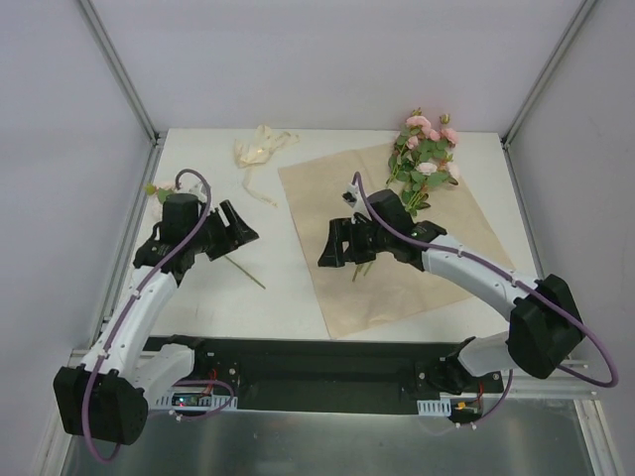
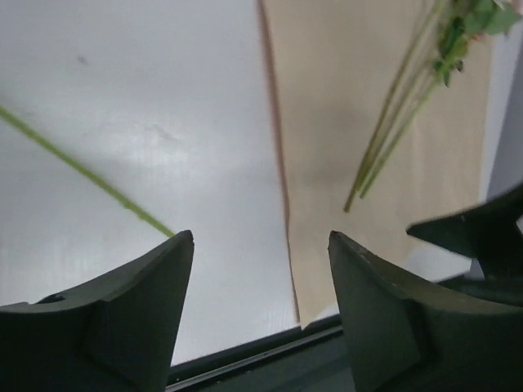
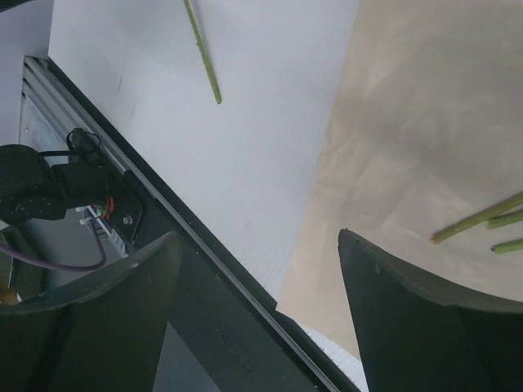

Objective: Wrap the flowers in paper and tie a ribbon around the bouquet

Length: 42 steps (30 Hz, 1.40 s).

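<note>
**COLOUR REFERENCE: WORK AREA**

Table (image 1: 198,297): plain white, no pattern.

Paper (image 1: 397,268): uniform dull tan-brown, unprinted. The left wrist view shows a thin reddish-brown line along its edge.

Flowers (image 1: 429,149): pale pink blooms, mid-green leaves, thin light-green stems.

Loose stem (image 1: 245,272): light green.

Ribbon (image 1: 260,151): cream, no pattern.

Left gripper (image 2: 260,238) and right gripper (image 3: 257,235): matt black fingers.

Left arm (image 1: 139,307) and right arm (image 1: 476,273): white link shells, black joint housings.

Cable (image 3: 49,264): purple.

Base rail (image 1: 317,362): black.

Enclosure walls (image 1: 60,149): pale grey, plain.

Frame posts (image 1: 119,69): silver-grey metal.
</note>
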Each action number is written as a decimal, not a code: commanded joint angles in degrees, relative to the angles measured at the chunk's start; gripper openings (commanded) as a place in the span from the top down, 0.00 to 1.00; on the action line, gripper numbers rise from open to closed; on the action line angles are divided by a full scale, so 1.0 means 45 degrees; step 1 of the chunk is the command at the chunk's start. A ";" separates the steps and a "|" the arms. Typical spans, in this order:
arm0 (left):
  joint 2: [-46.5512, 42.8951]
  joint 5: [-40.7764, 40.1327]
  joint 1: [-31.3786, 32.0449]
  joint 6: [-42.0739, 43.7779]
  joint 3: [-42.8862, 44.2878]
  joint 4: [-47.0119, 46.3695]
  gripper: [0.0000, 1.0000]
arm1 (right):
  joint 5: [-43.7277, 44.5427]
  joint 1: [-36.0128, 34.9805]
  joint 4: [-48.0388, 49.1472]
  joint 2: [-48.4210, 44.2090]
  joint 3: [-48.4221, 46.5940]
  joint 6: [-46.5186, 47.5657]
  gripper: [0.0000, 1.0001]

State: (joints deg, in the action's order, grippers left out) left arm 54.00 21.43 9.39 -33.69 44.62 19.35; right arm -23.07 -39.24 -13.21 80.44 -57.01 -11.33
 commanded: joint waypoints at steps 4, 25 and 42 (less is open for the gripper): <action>0.2840 -0.1367 -0.2766 -0.2215 0.1469 0.2593 0.23 | 0.1024 -0.0693 0.0553 -0.1036 0.0227 -0.1524 0.20; 0.9933 -0.2575 -0.5367 -0.5343 0.3306 0.2437 0.37 | 0.3428 -0.1084 -0.1264 -0.4713 0.1303 -0.1310 0.21; 1.0678 -0.2359 -0.4626 -0.5501 0.4148 0.1521 0.41 | 0.3584 -0.1240 -0.1146 -0.4596 0.1693 -0.1290 0.21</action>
State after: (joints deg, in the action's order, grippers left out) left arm 102.21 11.33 -12.56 -57.28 62.83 31.83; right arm -7.68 -44.49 -19.66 59.70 -49.67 -17.04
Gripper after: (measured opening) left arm 0.596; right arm 0.789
